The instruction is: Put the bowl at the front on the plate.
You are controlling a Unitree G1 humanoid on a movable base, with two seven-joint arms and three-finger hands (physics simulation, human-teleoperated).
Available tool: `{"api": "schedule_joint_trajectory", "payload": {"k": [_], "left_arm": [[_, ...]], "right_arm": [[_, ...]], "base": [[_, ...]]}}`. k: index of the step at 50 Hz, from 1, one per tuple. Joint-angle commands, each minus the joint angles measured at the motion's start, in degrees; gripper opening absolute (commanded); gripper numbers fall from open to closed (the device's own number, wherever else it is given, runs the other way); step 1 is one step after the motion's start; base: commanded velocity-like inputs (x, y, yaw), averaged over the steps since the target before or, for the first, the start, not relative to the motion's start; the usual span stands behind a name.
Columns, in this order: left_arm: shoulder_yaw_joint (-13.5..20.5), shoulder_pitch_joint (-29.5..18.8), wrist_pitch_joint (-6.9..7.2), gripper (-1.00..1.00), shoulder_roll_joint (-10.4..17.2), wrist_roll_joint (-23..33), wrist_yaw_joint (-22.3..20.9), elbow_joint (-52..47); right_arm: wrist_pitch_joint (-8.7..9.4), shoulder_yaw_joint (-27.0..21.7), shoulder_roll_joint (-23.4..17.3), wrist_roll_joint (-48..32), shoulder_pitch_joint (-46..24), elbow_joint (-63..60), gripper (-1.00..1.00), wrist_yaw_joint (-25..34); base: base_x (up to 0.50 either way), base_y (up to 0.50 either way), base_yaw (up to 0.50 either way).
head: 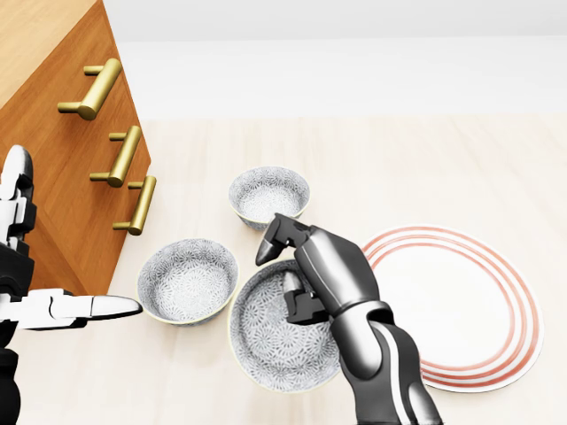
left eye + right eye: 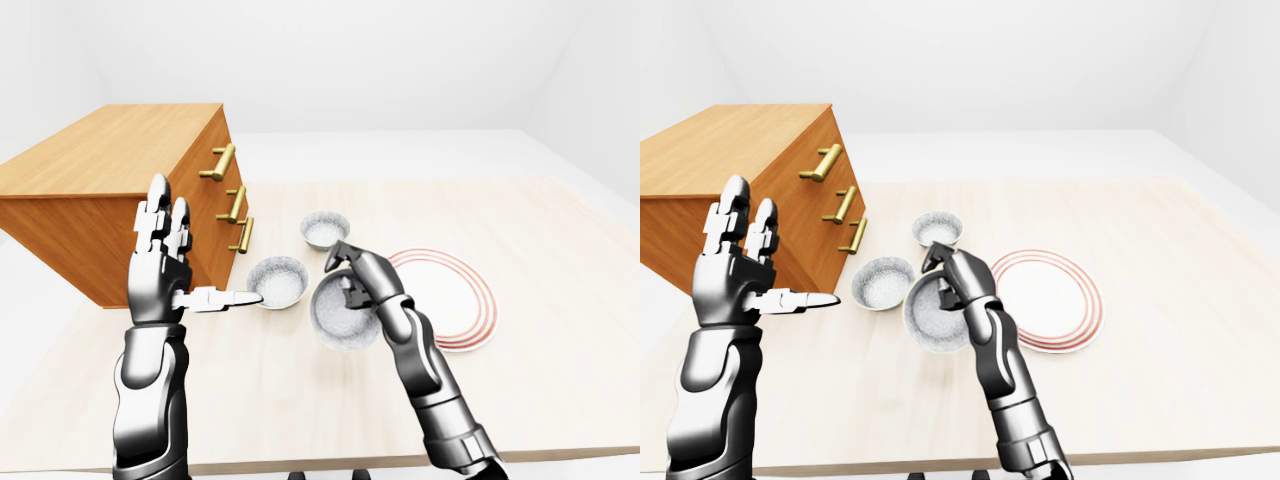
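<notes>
The right hand grips the bowl by its rim, tilted, beside the plate. The left hand stands upright, fingers spread.

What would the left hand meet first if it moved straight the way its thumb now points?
Most likely the middle bowl, which lies just right of the thumb of the left hand in the head view. Depth is unclear: the hand may be raised and pass over its rim.
</notes>
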Motion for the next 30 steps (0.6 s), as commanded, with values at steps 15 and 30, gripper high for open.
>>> {"api": "schedule_joint_trajectory", "payload": {"k": [15, 30], "left_arm": [[-0.08, -0.09, 0.00, 1.00, 0.04, 0.10, 0.00, 0.75], [-0.03, -0.23, 0.00, 1.00, 0.15, 0.01, 0.04, 1.45]], "right_arm": [[0.00, -7.84, -6.58, 5.77, -12.09, 4.45, -1.00, 2.19], [0.00, -11.11, -11.33, 10.77, -17.44, 16.00, -1.00, -1.70]], "base": [[0.00, 0.00, 0.00], [0.00, 0.00, 0.00]]}}
